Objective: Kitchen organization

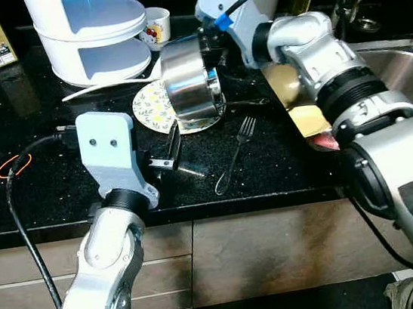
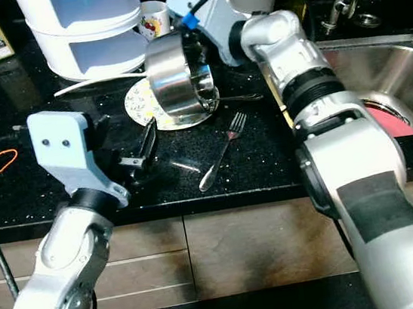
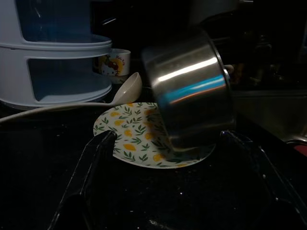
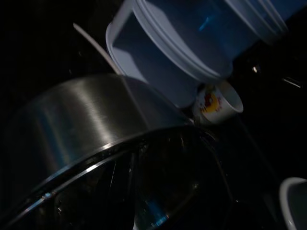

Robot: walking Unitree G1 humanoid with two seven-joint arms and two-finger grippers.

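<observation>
A steel pot (image 1: pixel 189 80) hangs tilted on its side over a round leaf-patterned plate (image 1: pixel 150 105) on the black counter (image 1: pixel 58 182). My right gripper (image 1: pixel 210 49) is shut on the pot's rim from the sink side. The right wrist view looks across that rim onto the pot (image 4: pixel 81 124). My left gripper (image 1: pixel 170 153) is open and low over the counter just in front of the plate. Its fingers (image 3: pixel 96 158) spread to either side of the plate (image 3: pixel 129 139) and pot (image 3: pixel 189 91) without touching them. A fork (image 1: pixel 236 147) lies right of it.
A white ladle (image 1: pixel 110 86) lies behind the plate, in front of a white stacked container (image 1: pixel 90 25) and a cartoon mug (image 1: pixel 157 25). The steel sink (image 1: pixel 401 68) is at the right. An orange rubber band (image 1: pixel 14 164) lies at the left.
</observation>
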